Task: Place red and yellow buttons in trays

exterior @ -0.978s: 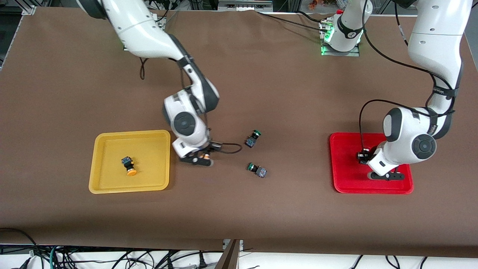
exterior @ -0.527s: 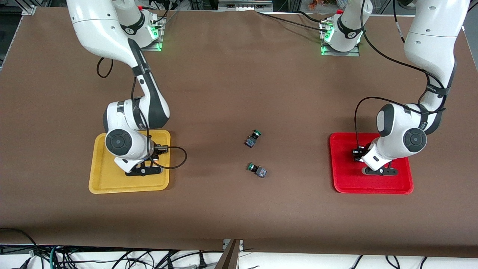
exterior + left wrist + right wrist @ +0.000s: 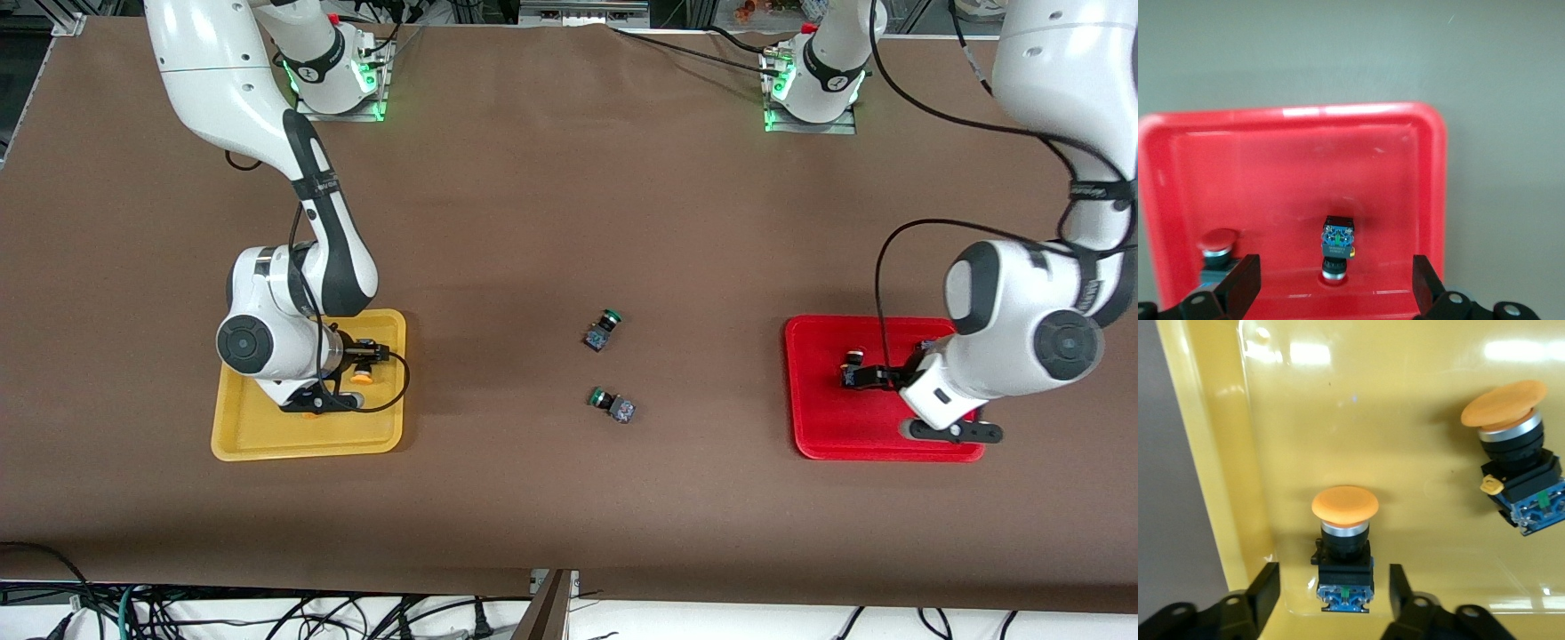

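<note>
Buttons (image 3: 1345, 547) in both trays (image 3: 240, 436), beneath open pincers (image 3: 1331, 293).

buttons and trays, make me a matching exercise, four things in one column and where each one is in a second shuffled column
Things:
1. red-capped buttons
2. yellow-capped buttons
3. green-capped buttons
4. left gripper

Places:
A. on the bare table between the two trays
B. in the yellow tray
C. over the red tray, fingers open
D. in the red tray

Pairs: 1-D, 2-B, 3-A, 4-C
</note>
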### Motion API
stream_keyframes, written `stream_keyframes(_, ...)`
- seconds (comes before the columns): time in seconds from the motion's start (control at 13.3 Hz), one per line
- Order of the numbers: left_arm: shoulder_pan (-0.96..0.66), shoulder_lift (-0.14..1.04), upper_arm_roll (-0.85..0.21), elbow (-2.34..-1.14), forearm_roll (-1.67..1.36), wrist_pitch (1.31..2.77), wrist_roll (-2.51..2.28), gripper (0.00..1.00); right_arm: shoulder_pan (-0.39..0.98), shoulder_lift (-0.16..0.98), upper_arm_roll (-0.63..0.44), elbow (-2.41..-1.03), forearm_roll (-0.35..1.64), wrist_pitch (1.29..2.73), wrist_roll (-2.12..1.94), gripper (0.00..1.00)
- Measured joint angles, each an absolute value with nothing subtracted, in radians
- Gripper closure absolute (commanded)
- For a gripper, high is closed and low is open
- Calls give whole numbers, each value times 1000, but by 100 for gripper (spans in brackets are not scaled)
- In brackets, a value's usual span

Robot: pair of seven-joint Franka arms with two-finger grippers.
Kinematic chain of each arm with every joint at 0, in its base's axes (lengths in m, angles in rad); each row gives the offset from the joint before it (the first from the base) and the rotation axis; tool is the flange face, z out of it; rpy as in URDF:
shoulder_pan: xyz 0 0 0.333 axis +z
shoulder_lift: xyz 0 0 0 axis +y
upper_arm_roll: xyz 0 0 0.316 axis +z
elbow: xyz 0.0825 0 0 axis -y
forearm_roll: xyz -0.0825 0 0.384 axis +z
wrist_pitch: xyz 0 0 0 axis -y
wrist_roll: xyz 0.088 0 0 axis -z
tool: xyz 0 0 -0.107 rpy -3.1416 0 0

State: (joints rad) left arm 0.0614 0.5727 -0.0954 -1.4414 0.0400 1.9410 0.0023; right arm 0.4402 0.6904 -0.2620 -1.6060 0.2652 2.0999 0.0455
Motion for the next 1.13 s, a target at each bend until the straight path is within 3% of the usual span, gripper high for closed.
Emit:
stream_keyframes(0.23,59,558,-105,-1344,39,1835,1,0,444,626,-289,-1561,251,2104,33,0)
stream_keyframes(0.53,59,445,-110,-1330,26,1683,-7,0,440,525,-348,-1522,238,2001,2,0)
stream_keyframes(0.98,32,206,-101,-1394,26,1527,-47,0,452,181,-351,-1545,97,1670,65,0)
stream_keyframes(1.13,22,181,-69,-1418,18,1513,-48,0,369,92,-296,-1603,77,1633,61,0)
